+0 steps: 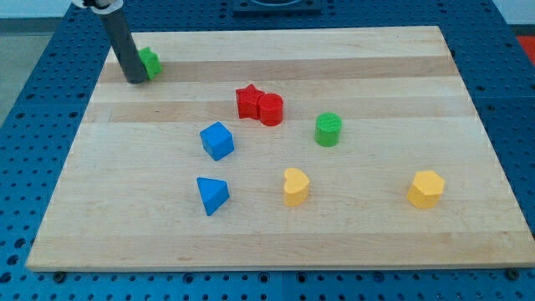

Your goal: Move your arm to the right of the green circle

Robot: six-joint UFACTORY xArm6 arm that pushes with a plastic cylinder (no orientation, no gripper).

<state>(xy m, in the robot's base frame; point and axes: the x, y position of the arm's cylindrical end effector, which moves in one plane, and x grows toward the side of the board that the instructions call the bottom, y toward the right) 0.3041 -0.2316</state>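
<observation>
Our tool is a bare rod with nothing to spread or pinch; my tip (135,80) touches a green block (150,63) whose shape we cannot tell; the green circle (328,130) sits well apart toward the view's right, beyond the red star (247,100) and red cylinder (270,109), so our goal spot lies past it.

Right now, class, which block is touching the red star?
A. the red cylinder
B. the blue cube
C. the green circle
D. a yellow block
A: the red cylinder sits pressed against the red star on its right in the view; every other block stands apart.
</observation>
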